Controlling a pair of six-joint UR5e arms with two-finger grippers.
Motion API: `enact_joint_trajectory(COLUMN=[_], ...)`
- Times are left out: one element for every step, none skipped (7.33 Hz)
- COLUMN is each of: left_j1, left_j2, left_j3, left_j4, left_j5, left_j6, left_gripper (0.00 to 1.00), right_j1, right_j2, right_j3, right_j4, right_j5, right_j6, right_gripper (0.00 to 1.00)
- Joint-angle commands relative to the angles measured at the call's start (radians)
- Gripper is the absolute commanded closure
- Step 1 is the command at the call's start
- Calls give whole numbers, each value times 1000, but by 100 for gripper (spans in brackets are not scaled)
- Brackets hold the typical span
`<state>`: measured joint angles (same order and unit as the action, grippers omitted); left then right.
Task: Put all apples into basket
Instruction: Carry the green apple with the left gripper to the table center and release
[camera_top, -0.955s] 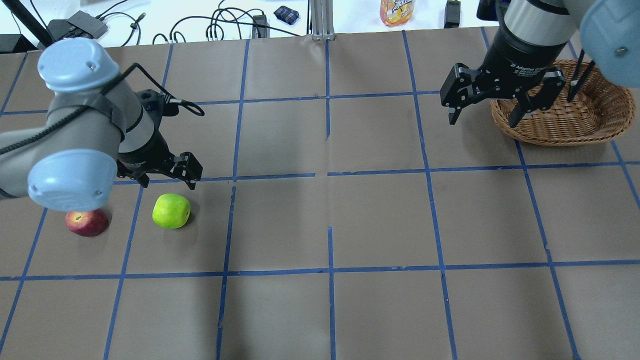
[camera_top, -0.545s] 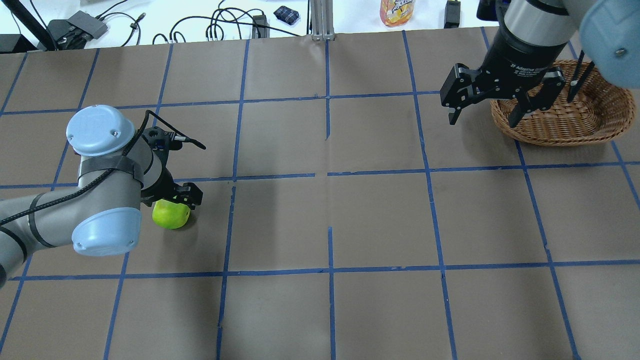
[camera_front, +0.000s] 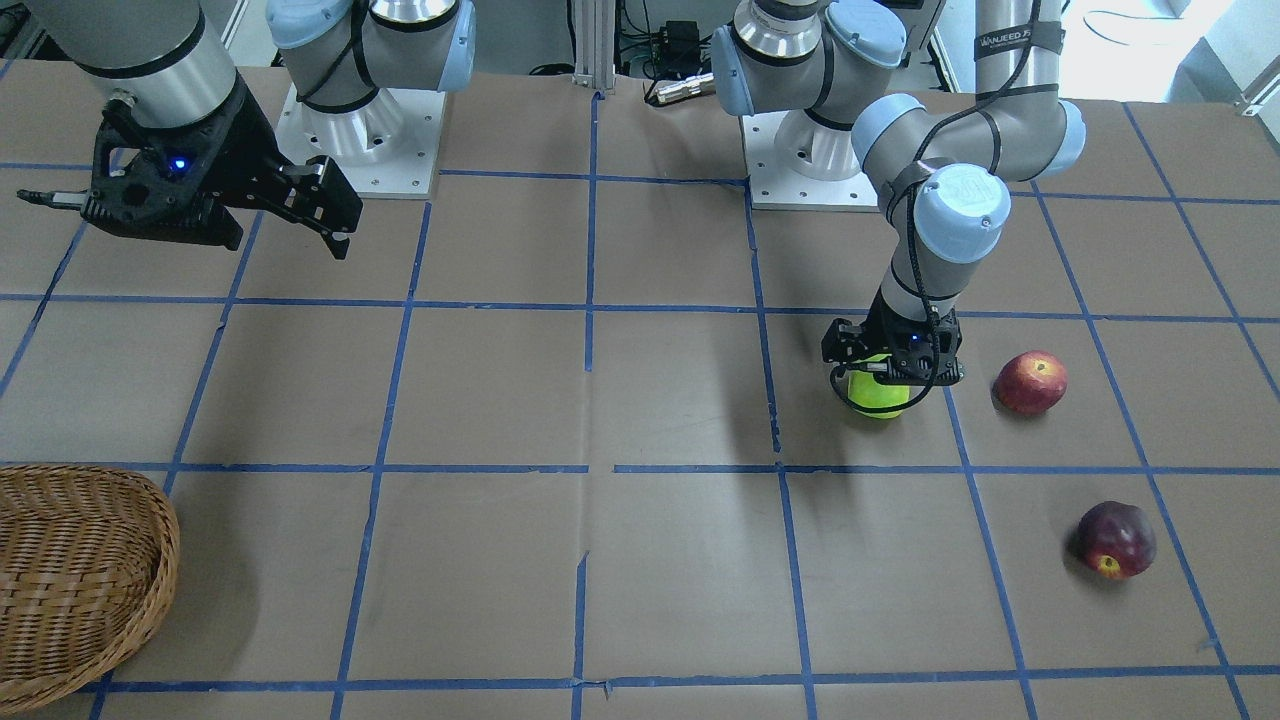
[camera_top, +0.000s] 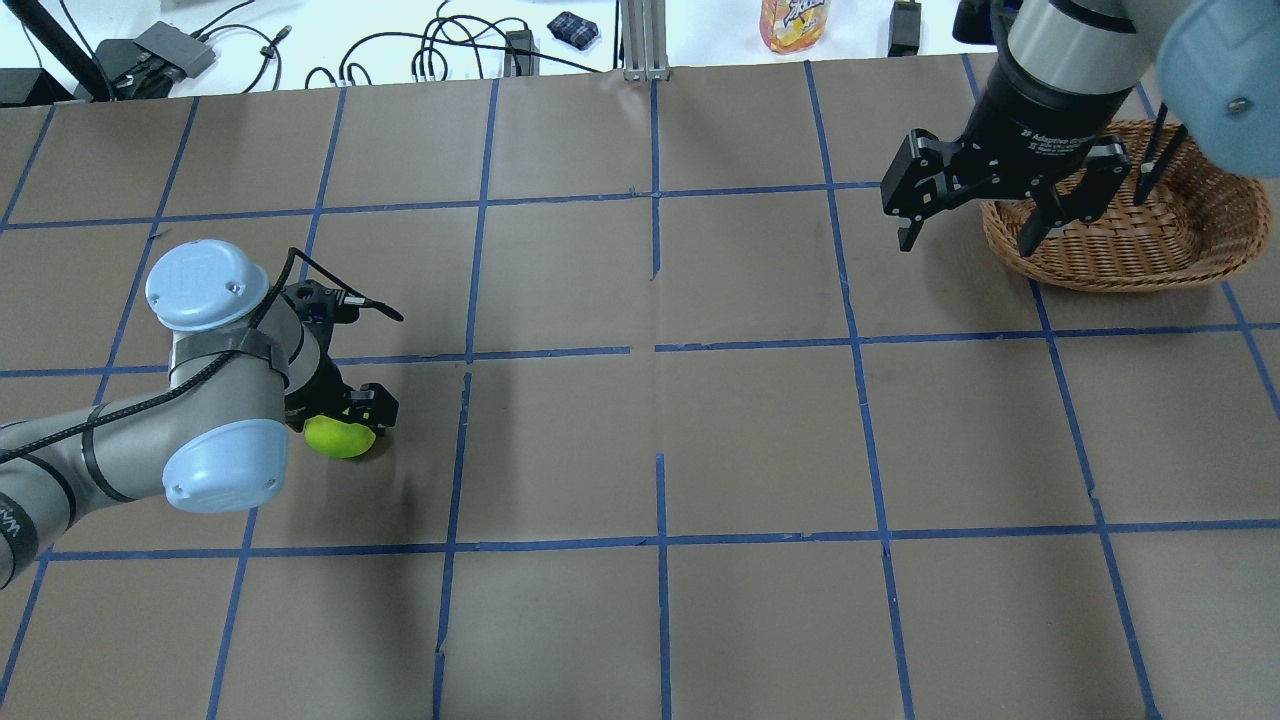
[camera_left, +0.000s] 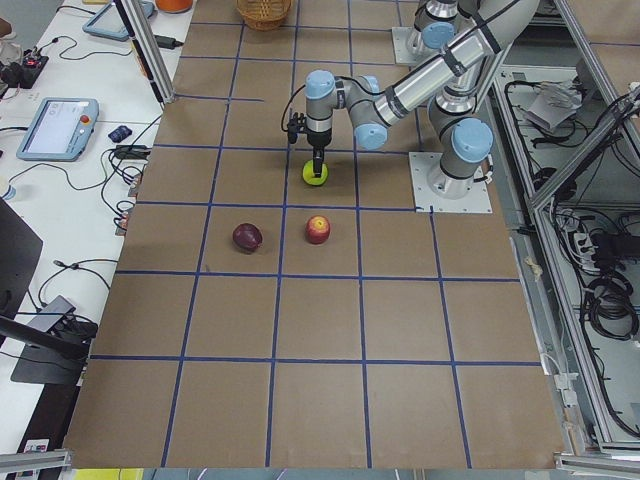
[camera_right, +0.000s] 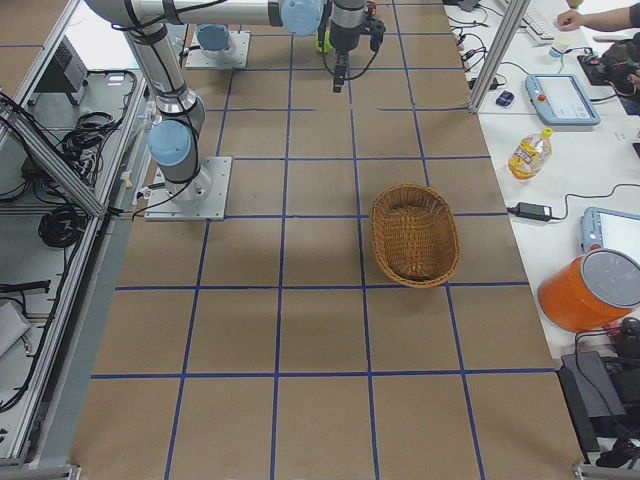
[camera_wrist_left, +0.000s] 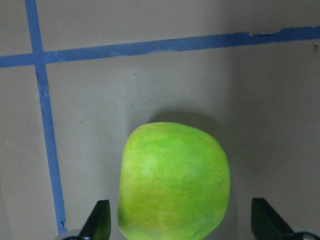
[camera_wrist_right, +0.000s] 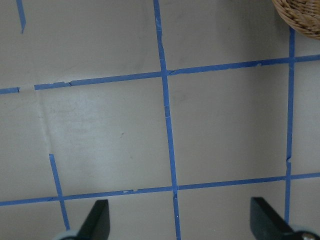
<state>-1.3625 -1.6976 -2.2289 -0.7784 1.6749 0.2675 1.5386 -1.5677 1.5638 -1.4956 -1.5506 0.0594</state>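
The left tool (camera_top: 347, 414) hung low over the green apple (camera_wrist_left: 174, 182), its jaws open and standing on either side of the fruit. In the wrist view a gap showed on both sides, and it was narrower on one side than the other. The apple sat on the counter (camera_top: 760, 440), to the left in the overhead view. The red apple (camera_front: 1030, 382) was near it and the dark apple (camera_front: 1115, 540) lay further off. The basket (camera_top: 1120, 262) stood at the far right, well apart from all three and with no apple showing in it. The right tool (camera_top: 970, 228) hovered open and empty high up, well away from the basket's rim.

The uneven gap looked like the main risk. On closing, the nearer finger would probably touch first and push the round apple sideways, so it could roll out or be pinched off-centre. A shallow grip on the smooth skin could slip during the long carry across the counter. A rolling apple might also knock the red one.
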Motion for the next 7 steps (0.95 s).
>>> enact_joint_trajectory(left_j1=[3, 2, 2, -12, -41, -105, -185], left_j2=[-23, -22, -8, 6, 0, -11, -23], left_j3=[9, 12, 20, 43, 58, 63, 92], left_j4=[25, 28, 30, 19, 13, 22, 22], left_j5=[2, 3, 5, 8, -9, -55, -73], left_j6=[5, 9, 9, -4, -139, -289, -412], left_gripper=[35, 68, 74, 74, 73, 73, 73], right_j1=[0, 1, 0, 0, 0, 0, 1], right_j2=[0, 0, 0, 0, 0, 0, 0], right_j3=[2, 2, 2, 2, 2, 2, 2], right_j4=[0, 0, 0, 0, 0, 0, 0], right_j5=[1, 1, 1, 0, 1, 3, 1], right_j6=[2, 2, 2, 2, 2, 3, 2], right_gripper=[0, 0, 0, 0, 0, 0, 0])
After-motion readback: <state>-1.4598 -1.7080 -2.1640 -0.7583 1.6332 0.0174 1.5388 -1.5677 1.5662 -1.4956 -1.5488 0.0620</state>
